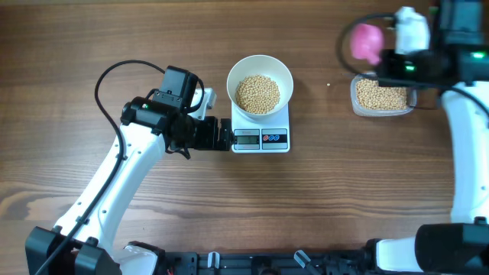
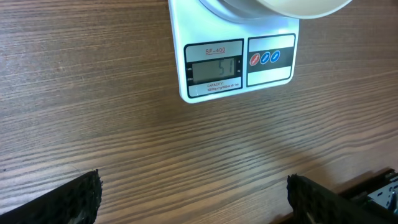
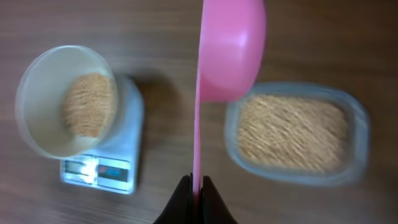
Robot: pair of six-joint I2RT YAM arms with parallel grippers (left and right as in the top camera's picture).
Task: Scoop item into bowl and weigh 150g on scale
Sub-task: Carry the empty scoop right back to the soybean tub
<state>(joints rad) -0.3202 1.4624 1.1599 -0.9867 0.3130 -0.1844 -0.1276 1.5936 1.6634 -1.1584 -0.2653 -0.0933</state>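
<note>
**Overhead.** Wooden surface (image 1: pixel 76 46). The white bowl (image 1: pixel 238 75) sits on the scale (image 1: pixel 261 140) in the upper centre of the frame. A heap of tan beans (image 1: pixel 257 93) lies in the bottom of the bowl. The left gripper (image 1: pixel 227 134) is well above the wood, just left of the scale's front edge. Its jaws are released with nothing between them. A clear tub (image 1: pixel 354 99) stands at the upper right, well apart from the scale, and holds more beans. A pink scoop (image 1: pixel 367 42) hangs over the tub's upper-left corner, at the end of the right arm (image 1: pixel 458 137).

**Left wrist.** The scale's front panel is in the upper centre, with the grey display (image 2: pixel 214 72) on the left and three round buttons (image 2: pixel 265 58) on the right. The digits are faint and cannot be read with confidence. The bowl's underside is cut off by the top edge of the frame. The two dark fingertips (image 2: pixel 62 199) sit in the lower corners, wide apart. Only bare wood lies between them, and they are apart from the scale.

**Right wrist.** The picture is blurred. The right gripper (image 3: pixel 194 186) is at the bottom centre, jaws clenched on the scoop's thin handle. The handle runs straight up to the scoop's cup at the top centre. The cup shows its outer side, so its contents cannot be seen. The tub with beans is at the right, its upper-left corner behind the cup. The bowl on the scale is at the left, with beans inside.
</note>
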